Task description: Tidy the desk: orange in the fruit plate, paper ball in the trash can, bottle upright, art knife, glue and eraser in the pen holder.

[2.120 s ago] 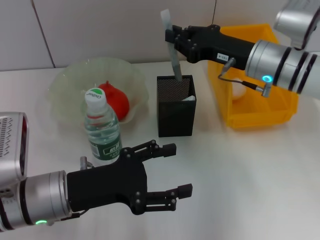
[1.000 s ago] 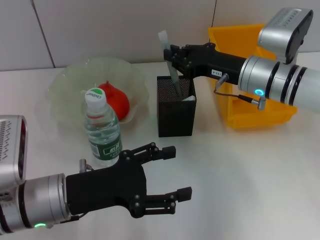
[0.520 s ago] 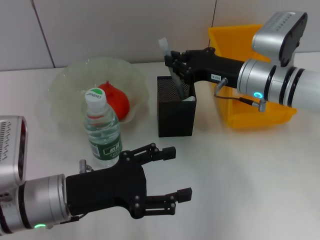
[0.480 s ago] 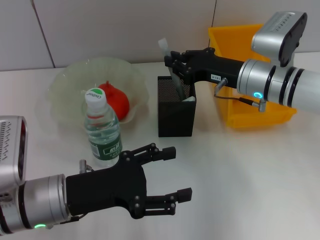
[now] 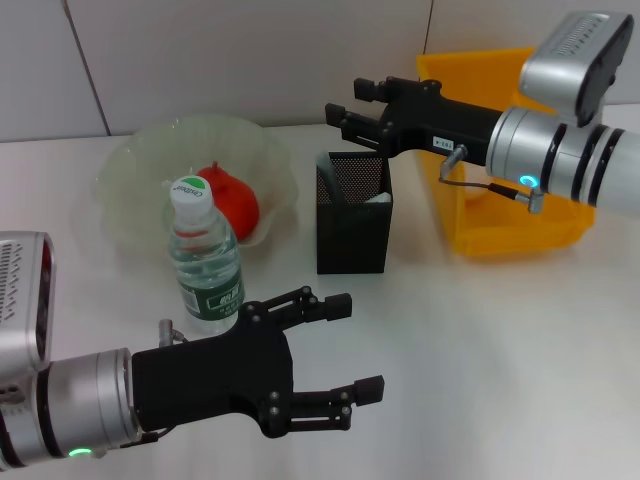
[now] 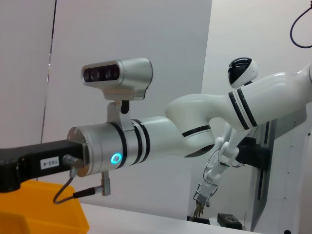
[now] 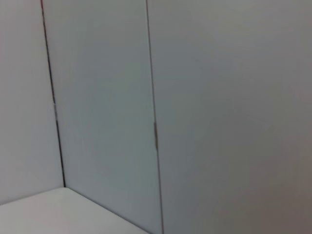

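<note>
The art knife (image 5: 326, 166) has just dropped into the pen holder (image 5: 353, 212): half a second ago the right gripper (image 5: 349, 103) pinched it with its tip already inside the mesh cup, and now the fingers are spread and empty just above the holder's rim, with only the knife's pale top leaning in the holder's left corner. A white thing shows against the holder's right inner wall; which item it is cannot be told.

The holder stands near the middle of the desk (image 5: 480, 340). The orange (image 5: 232, 199) lies in the fruit plate (image 5: 140, 170) toward the desk's back-left, the bottle (image 5: 203, 258) stands upright just in front of the plate, and the trash can (image 5: 510, 225) sits at the back-right; its contents are hidden here.

The left gripper (image 5: 342, 347) hovers released and empty over the desk's front-left, unmoved across these moments.

By my reading the knife step is done, and little seems left loose on the desk
</note>
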Action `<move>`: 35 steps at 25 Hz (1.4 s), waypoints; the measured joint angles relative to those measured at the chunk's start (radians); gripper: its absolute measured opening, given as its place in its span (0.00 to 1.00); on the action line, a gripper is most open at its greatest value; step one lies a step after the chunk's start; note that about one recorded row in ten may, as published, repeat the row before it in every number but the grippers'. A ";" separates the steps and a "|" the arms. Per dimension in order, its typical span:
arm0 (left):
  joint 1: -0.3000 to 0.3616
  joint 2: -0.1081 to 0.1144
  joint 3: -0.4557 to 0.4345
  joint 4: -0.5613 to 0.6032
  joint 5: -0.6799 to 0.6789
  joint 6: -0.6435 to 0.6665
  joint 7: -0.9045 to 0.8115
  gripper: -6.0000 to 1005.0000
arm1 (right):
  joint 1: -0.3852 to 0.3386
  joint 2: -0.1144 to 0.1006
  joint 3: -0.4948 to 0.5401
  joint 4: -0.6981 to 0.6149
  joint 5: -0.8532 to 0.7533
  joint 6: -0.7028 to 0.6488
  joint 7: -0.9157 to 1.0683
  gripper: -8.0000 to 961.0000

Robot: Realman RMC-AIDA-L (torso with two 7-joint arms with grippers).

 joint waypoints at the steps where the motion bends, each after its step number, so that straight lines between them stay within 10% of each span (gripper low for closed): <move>1: 0.000 0.000 0.000 0.000 0.000 0.000 0.000 0.87 | -0.005 0.001 0.000 0.007 0.001 -0.009 -0.003 0.52; 23: -0.007 0.016 -0.030 0.014 -0.004 -0.005 -0.010 0.87 | -0.329 0.002 -0.007 0.441 -0.031 -0.407 0.121 0.77; 35: -0.033 0.045 -0.090 0.021 0.054 -0.033 -0.032 0.87 | -0.497 0.002 -0.216 0.707 -0.209 -0.539 0.328 0.77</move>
